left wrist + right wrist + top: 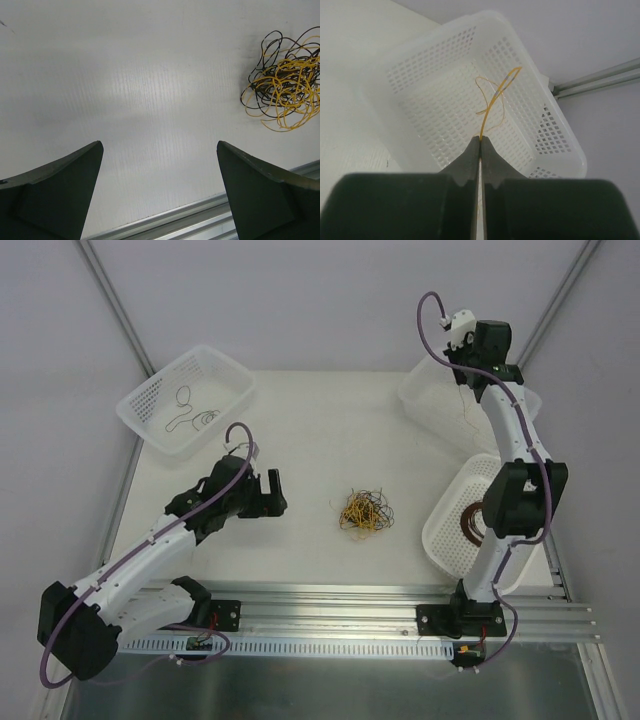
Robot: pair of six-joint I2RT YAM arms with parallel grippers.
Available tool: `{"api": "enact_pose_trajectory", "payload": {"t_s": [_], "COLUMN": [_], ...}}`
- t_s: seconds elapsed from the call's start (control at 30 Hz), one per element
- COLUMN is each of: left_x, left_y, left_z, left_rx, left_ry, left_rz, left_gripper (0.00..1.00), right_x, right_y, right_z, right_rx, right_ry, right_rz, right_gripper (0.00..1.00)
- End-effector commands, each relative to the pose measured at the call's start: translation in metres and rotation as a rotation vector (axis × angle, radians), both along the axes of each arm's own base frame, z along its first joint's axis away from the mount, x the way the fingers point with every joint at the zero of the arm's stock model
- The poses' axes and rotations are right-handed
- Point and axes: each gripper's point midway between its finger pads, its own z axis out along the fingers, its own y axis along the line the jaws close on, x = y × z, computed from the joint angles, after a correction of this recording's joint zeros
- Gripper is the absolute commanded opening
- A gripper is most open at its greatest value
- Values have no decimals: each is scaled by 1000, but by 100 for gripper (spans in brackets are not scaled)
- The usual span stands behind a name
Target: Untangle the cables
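Note:
A tangle of thin yellow, brown and black cables (365, 512) lies on the white table, right of centre; it also shows in the left wrist view (284, 82) at the upper right. My left gripper (268, 492) is open and empty, low over the table left of the tangle. My right gripper (480, 140) is shut on one thin yellow cable (492, 102) and holds it above a white perforated basket (540, 135) at the back right. The right gripper (462, 330) is raised high in the top view, and the strand (464, 412) hangs below it.
A white basket (150, 405) at the back left holds a few dark strands (190, 418). A white basket (445, 530) at the near right holds a dark-brown ring coil (470, 523). A metal rail (330, 600) runs along the table's near edge.

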Motion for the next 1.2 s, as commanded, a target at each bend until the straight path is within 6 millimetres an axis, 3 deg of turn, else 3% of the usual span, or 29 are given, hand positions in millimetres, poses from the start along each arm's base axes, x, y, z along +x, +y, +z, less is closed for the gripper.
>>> {"api": "enact_pose_trajectory", "payload": {"t_s": [0.0, 0.03, 0.17, 0.33, 0.37, 0.5, 0.57, 0.6, 0.63, 0.7, 0.73, 0.93, 0.97, 1.0, 1.17], "left_x": [-5, -6, -6, -4, -3, -2, -2, -4, -4, -5, -6, -10, -11, -14, -19], "left_y": [-9, -9, -13, -15, -15, -17, -22, -23, -23, -23, -22, -20, -19, -20, -21], "left_z": [-9, -10, -13, -12, -14, -16, -14, -15, -15, -15, -16, -18, -18, -20, -19], "left_rx": [-28, -30, -33, -33, -29, -25, -40, -43, -44, -46, -45, -49, -51, -52, -75], "left_ry": [43, 51, 75, 81, 86, 99, 106, 112, 113, 114, 117, 116, 115, 122, 117], "left_rz": [-13, -12, -18, -23, -23, -28, -44, -47, -47, -47, -47, -50, -52, -57, -74], "left_gripper": [99, 99, 99, 99, 99, 99, 99, 99, 99, 99, 99, 99, 99, 99, 99], "right_x": [22, 27, 45, 51, 53, 49, 39, 29, 21, 7, -6, -62, -72, -82, -119], "right_y": [-13, -25, -32, -34, -34, -30, -26, -25, -23, -25, -26, -45, -42, -33, 28], "right_z": [4, -3, -35, -22, -19, -16, -16, -1, -7, -4, 10, -1, 11, -4, -13], "right_rx": [-38, -56, -52, -35, -30, 29, 66, 109, 128, 158, 200, 366, 413, 446, 649], "right_ry": [-31, -20, 37, -20, -29, -17, -2, -26, -13, -12, -30, 95, 75, 125, 193], "right_rz": [-3, -51, -86, -116, -122, -135, -144, -164, -175, -213, -251, -448, -451, -427, -255], "right_gripper": [2, 2, 6, 7, 11, 42, 61, 67, 73, 74, 75, 76, 76, 76, 77]}}
